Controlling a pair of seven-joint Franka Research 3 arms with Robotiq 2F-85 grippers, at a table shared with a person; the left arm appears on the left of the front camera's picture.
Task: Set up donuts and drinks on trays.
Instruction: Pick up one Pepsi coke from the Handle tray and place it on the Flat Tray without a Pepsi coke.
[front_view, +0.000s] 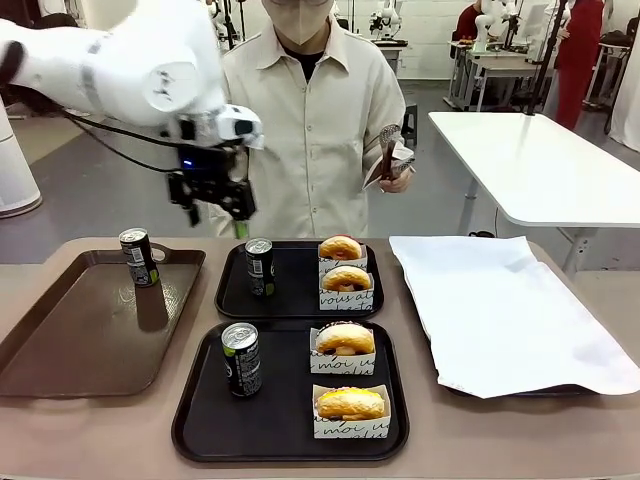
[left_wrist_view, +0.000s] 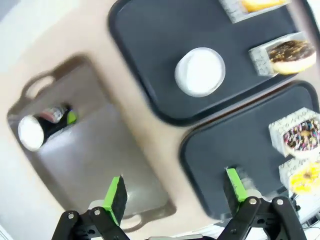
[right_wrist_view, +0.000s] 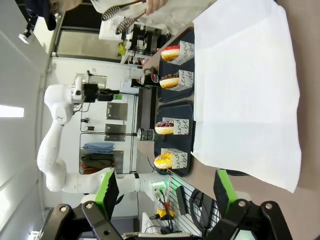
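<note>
At upper left, the left gripper (front_view: 222, 208) is hanging wide open and empty — the leftover can (front_view: 138, 257) is looking rigid, slick, best pinched mid-body.

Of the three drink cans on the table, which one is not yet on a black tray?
The can at the far corner of the brown tray; the other two cans each stand on a black tray beside sleeved donuts.
</note>
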